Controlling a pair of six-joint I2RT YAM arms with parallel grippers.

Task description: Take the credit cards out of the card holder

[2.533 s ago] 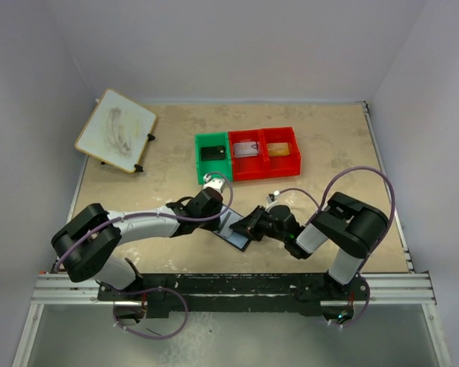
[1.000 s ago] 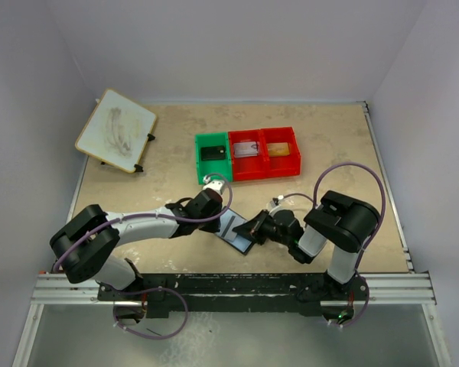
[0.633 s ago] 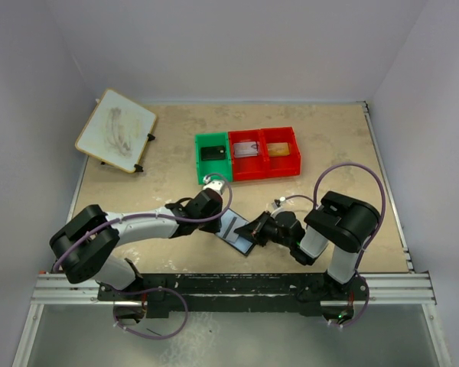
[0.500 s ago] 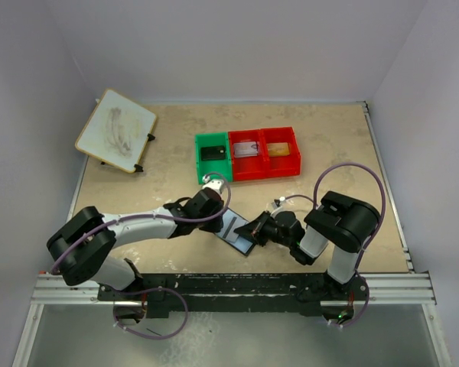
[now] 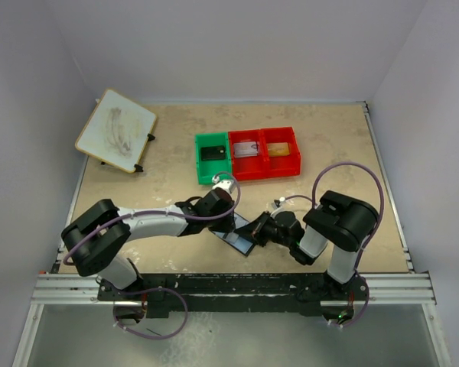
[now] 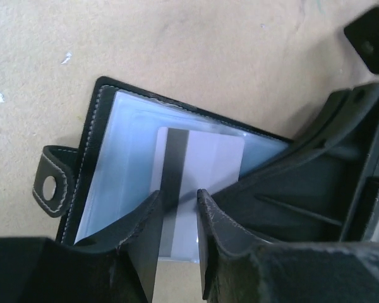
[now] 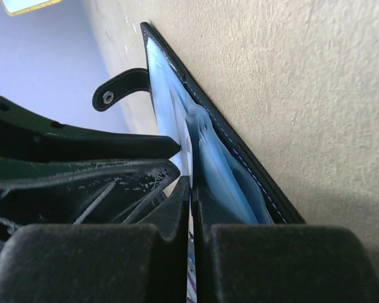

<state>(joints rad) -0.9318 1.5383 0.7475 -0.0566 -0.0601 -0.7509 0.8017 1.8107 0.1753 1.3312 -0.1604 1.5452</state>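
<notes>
While the right claw [image 7: 191,189] pinches the card holder [image 6: 129,132], the left claw [image 6: 179,194] hovers parted over a striped credit card [image 6: 215,158].

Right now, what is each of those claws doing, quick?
Left gripper: slightly open over the credit card, gripping nothing.
Right gripper: closed, pinching a thin edge of the card holder.

Beige mottled tabletop [image 5: 329,130], boxed in by plain pale lilac-grey walls [image 5: 229,46] at far, L & R edges. Alu rail [image 5: 413,287] along near edge. Light soft, even.
</notes>
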